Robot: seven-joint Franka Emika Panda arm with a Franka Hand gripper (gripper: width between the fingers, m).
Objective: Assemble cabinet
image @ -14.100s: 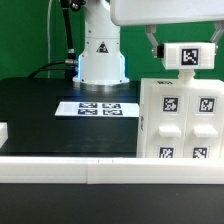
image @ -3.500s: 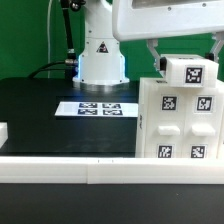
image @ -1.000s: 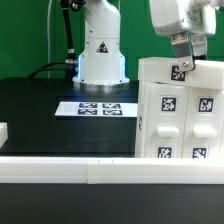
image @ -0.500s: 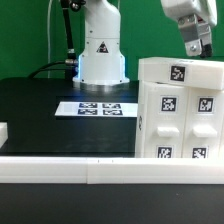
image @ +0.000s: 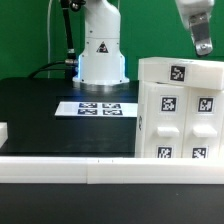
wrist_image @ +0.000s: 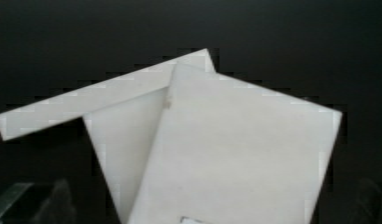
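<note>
Gripper [image: 204, 44] now lifted clear above cabinet [image: 180, 110], higher than half second ago; jaws parted, empty. Top panel [image: 183, 70] left seated on cabinet at exterior view's right, beside marker board [image: 98, 108]. Placement step likely finished.

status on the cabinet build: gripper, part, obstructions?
Gripper empty, above the cabinet, apart from it. Top panel sits on the box. Nothing in the way.

cabinet [image: 181, 110] cut off at right edge
</note>
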